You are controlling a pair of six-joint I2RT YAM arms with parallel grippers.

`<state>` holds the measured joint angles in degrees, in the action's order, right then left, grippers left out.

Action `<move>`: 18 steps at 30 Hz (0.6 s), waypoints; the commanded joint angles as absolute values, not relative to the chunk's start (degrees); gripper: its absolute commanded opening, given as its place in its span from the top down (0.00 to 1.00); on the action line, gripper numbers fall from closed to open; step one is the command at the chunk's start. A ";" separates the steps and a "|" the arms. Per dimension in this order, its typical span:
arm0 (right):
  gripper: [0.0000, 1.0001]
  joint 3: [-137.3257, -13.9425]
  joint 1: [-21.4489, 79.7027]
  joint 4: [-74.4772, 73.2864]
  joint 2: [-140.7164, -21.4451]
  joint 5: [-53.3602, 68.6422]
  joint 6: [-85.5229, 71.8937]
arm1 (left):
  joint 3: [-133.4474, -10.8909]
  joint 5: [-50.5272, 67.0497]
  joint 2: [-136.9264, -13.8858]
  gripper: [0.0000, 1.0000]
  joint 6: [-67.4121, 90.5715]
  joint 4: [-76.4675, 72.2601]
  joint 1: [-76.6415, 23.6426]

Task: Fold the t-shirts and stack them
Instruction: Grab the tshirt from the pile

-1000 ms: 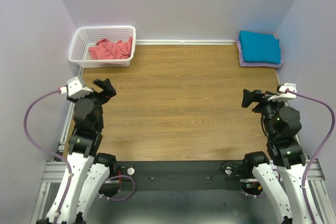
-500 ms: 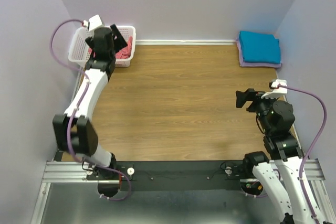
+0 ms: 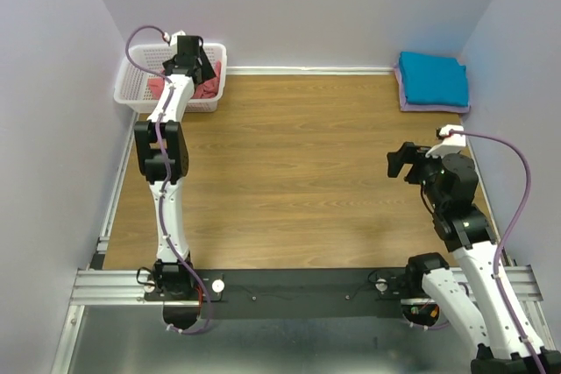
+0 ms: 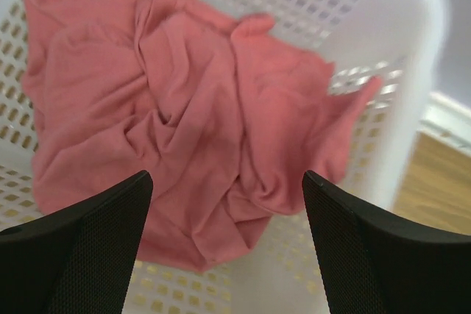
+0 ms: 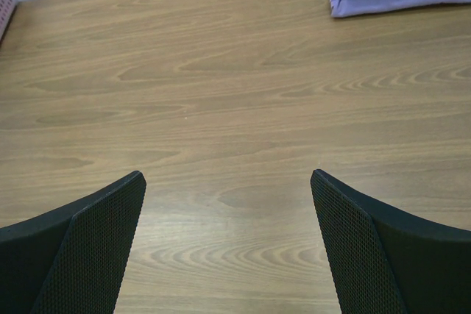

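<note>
L gripper (image 4: 224,182) jaws spread, hovering just above crumpled pink shirt (image 4: 184,123) in basket (image 4: 412,71), table's far-left corner; R gripper (image 5: 228,178) jaws spread over table (image 5: 221,71) nr right edge; teal shirt (image 3: 432,76) folded atop lavender shirt (image 3: 431,108), far-right corner.

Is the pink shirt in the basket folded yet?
No. The pink shirt lies crumpled in the basket, full of wrinkles.

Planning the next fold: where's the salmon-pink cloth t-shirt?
The salmon-pink t-shirt lies crumpled in the white plastic lattice basket at the top view's far-left corner, under the open left claw.
</note>
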<state>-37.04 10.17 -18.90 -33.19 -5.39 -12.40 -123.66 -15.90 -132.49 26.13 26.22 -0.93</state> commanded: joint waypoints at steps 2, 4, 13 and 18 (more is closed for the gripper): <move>0.00 -38.50 10.55 -18.02 -36.47 -3.96 -14.06 | -125.59 -12.48 -137.45 0.12 26.28 27.78 1.75; 0.00 -38.93 10.46 -18.10 -38.40 -2.99 -13.89 | -126.12 -11.52 -140.18 0.16 26.37 26.81 2.28; 0.00 -40.78 10.55 -18.02 -42.45 -1.41 -13.80 | -124.89 -4.84 -143.44 0.58 25.75 20.66 5.01; 0.00 -41.40 10.55 -18.11 -42.80 -0.35 -13.97 | -123.84 -1.85 -138.72 1.00 23.91 15.65 6.15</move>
